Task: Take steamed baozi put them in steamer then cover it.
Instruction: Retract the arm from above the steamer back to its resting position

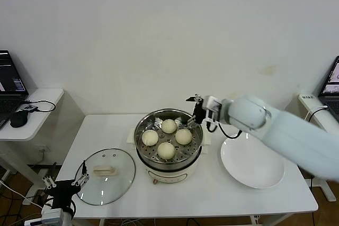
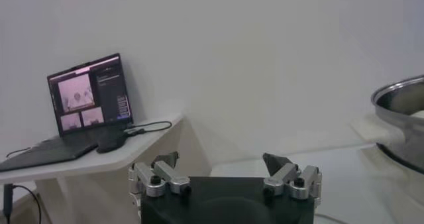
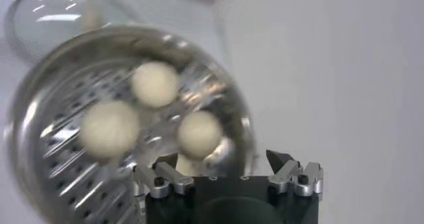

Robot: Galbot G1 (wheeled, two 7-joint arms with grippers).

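Note:
The steamer [image 1: 170,158] stands mid-table, a shiny steel pot on a cream-white base. Four cream-white baozi lie on its perforated tray: [image 1: 169,126], [image 1: 150,137], [image 1: 184,136], [image 1: 166,150]. The glass cover [image 1: 106,175] with its cream handle lies flat on the table left of the steamer. My right gripper [image 1: 197,112] hovers open and empty at the pot's far right rim. In the right wrist view it [image 3: 222,157] is over the pot's edge, with the baozi [image 3: 110,127] below. My left gripper [image 1: 66,179] is open and empty, raised above the table's front-left corner beside the cover.
An empty white plate [image 1: 253,161] lies right of the steamer. A side table with a laptop [image 2: 89,96] and mouse [image 1: 18,119] stands to the left. Another laptop [image 1: 331,86] is at the far right. The steamer rim [image 2: 401,106] shows in the left wrist view.

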